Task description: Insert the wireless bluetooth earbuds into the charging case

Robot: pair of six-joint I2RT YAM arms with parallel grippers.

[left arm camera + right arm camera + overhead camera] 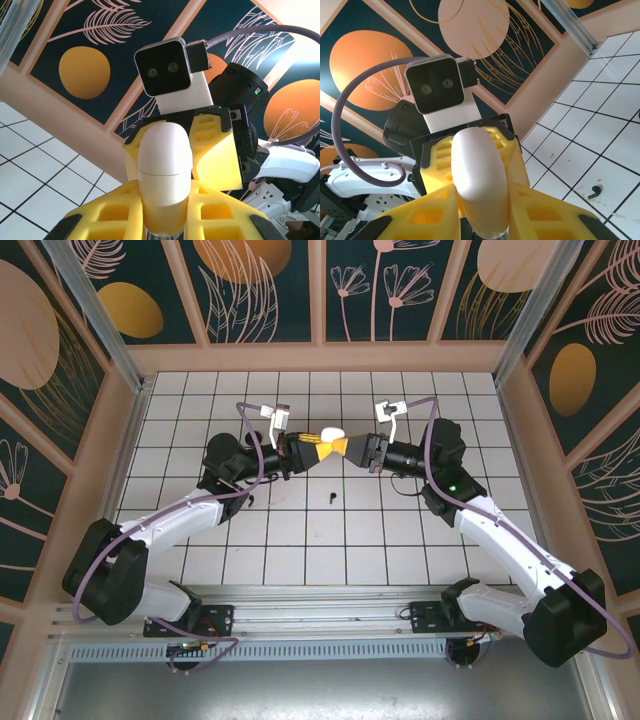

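Top external showed the left gripper [320, 444] and right gripper [347, 445] both clamped on the case [331, 433], held aloft; an earbud [331, 498] lay below, basewards (midway between the arms).

Base of white case [165, 170] cut off at bottom edge; black earbud [594, 190] too small, shape unclear.
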